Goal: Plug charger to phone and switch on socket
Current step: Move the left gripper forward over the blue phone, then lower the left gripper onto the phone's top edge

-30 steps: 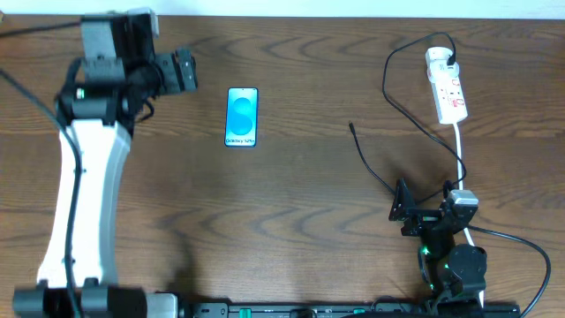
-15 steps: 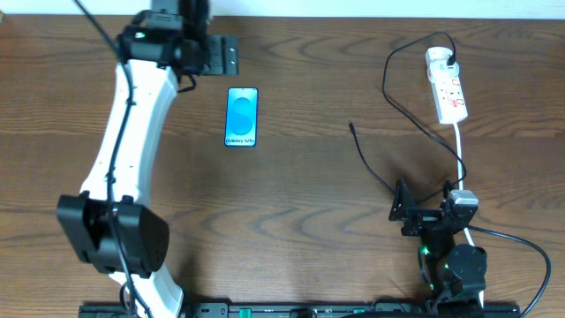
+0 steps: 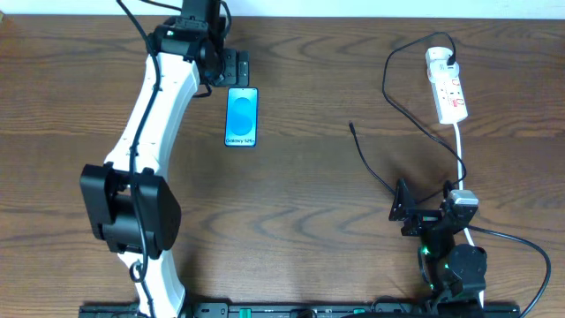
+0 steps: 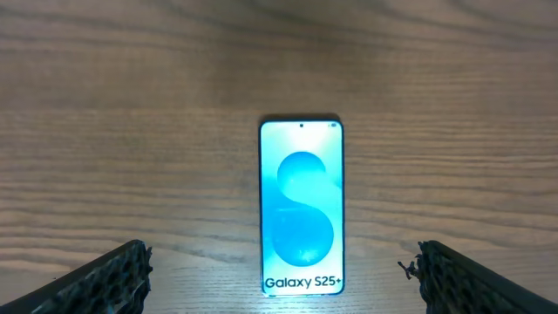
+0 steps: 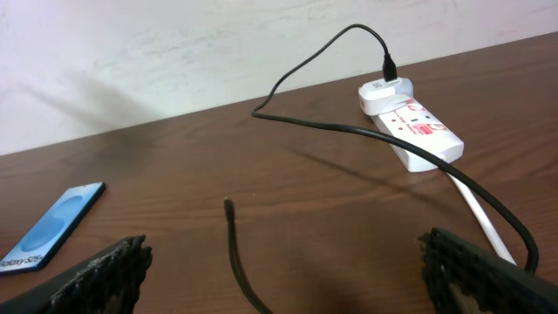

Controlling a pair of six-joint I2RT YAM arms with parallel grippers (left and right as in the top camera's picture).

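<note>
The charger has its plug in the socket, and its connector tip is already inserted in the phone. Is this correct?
Not quite. The charger does have its plug in the socket, but its connector tip lies loose on the table, well apart from the phone. The overhead view shows this.

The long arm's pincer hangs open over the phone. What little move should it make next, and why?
Probably lower the left pincer straight down towards the phone and close on its long edges. In the wrist view its fingers sit either side of the phone, spread wider than it, so it looks lined up. The charger tip lies loose on the table, so steadying the phone likely comes first.
</note>
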